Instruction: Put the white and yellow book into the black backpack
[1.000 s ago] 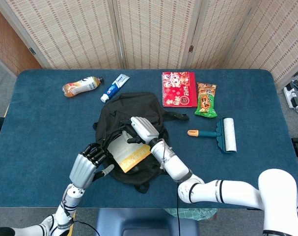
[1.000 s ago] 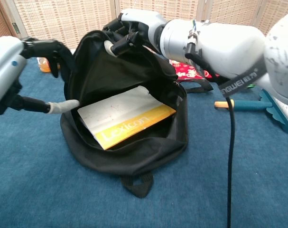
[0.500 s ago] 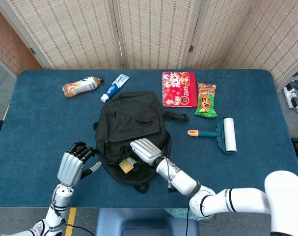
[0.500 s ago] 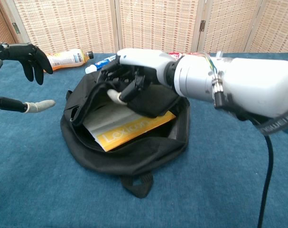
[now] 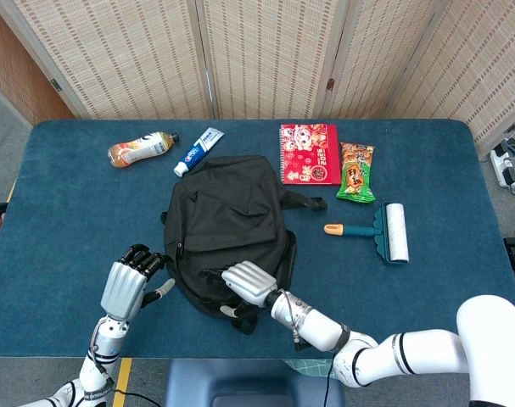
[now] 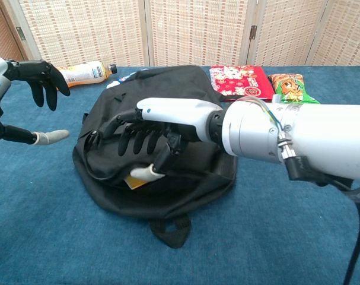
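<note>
The black backpack lies flat mid-table, its opening toward me. Of the white and yellow book inside it, only a small yellow corner peeks from under the lowered flap; the head view hides the book. My right hand rests on the flap near the opening, fingers spread downward and the thumb by the book corner. It holds nothing that I can see. My left hand hovers open to the left of the backpack, clear of it.
Behind the backpack lie an orange drink bottle, a toothpaste tube, a red notebook and a snack packet. A lint roller lies to the right. The table's front edge is close under both hands.
The right hand has brought the raised flap down over the book, nearly hiding it. The left hand has let go of the opening and drawn away to the left.
</note>
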Tool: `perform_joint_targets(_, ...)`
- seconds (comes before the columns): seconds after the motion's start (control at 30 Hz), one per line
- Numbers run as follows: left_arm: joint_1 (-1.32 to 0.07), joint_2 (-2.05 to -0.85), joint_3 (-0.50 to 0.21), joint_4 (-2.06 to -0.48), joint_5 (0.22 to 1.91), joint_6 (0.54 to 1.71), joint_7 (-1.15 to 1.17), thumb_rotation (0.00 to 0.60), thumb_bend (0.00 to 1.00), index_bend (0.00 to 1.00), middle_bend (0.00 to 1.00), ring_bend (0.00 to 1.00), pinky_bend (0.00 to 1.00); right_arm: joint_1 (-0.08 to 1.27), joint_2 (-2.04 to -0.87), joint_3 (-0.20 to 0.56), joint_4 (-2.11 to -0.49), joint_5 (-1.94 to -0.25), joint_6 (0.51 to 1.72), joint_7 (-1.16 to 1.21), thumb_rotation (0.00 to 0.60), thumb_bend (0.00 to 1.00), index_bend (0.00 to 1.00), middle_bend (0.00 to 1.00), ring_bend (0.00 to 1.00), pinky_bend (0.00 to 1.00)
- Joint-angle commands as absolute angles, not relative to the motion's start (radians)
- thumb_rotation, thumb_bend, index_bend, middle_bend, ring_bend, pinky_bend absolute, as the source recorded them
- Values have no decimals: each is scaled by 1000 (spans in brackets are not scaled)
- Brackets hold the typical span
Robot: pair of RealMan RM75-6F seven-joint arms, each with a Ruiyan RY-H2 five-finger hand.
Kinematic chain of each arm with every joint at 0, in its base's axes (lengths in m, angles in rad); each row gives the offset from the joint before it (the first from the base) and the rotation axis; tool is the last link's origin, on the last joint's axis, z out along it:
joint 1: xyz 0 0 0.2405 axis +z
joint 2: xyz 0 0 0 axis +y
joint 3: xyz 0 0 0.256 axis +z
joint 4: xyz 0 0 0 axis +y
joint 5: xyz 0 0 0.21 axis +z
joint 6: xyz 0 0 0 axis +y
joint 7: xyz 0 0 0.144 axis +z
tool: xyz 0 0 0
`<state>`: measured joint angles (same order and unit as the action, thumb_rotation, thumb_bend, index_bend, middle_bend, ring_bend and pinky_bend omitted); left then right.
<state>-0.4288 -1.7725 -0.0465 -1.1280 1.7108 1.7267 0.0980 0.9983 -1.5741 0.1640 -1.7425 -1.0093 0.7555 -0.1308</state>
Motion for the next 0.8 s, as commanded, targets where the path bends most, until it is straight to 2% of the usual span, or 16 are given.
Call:
perform_joint_targets(0.03, -427, -1769, -49, -1133, 1709, 1716, 108, 600, 0, 479, 616, 592, 416, 1009, -1540, 148, -1769, -987, 728, -154, 600, 158, 0, 161, 165, 192)
perform_joint_targets(0.23, -424, -1765, -59, -1138, 1701, 1694, 119, 600, 0, 472, 611, 592, 412, 1025, -1489, 124, -1804, -963, 700, -191, 580, 10, 0, 23, 39, 72)
perform_joint_targets(0.4, -424, -1759, -68, -1137, 1696, 1682, 122, 600, 0, 469, 611, 591, 411, 994, -1441, 138, -1857, -1025, 719, -140, 541, 0, 0, 3, 23, 65)
perform_joint_targets(0.53, -422, -1752, -82, -1132, 1686, 1677, 117, 600, 0, 468, 612, 591, 411, 943, -1370, 146, -1898, -1110, 782, -103, 573, 0, 0, 5, 26, 65)
perform_joint_targets(0.6, -421, -1745, -89, -1131, 1680, 1675, 116, 600, 0, 468, 612, 591, 410, 908, -1331, 145, -1921, -1138, 830, -90, 595, 43, 0, 17, 36, 66)
perform_joint_targets(0.67, -420, -1737, -97, -1131, 1675, 1675, 115, 600, 0, 468, 611, 591, 410, 873, -1297, 137, -1934, -1162, 885, -102, 600, 175, 0, 51, 59, 94)
perform_joint_targets(0.8, -417, -1708, -115, -1140, 1653, 1664, 113, 600, 0, 471, 608, 591, 409, 788, -1235, 112, -1954, -1175, 1009, -139, 600, 320, 3, 117, 111, 185)
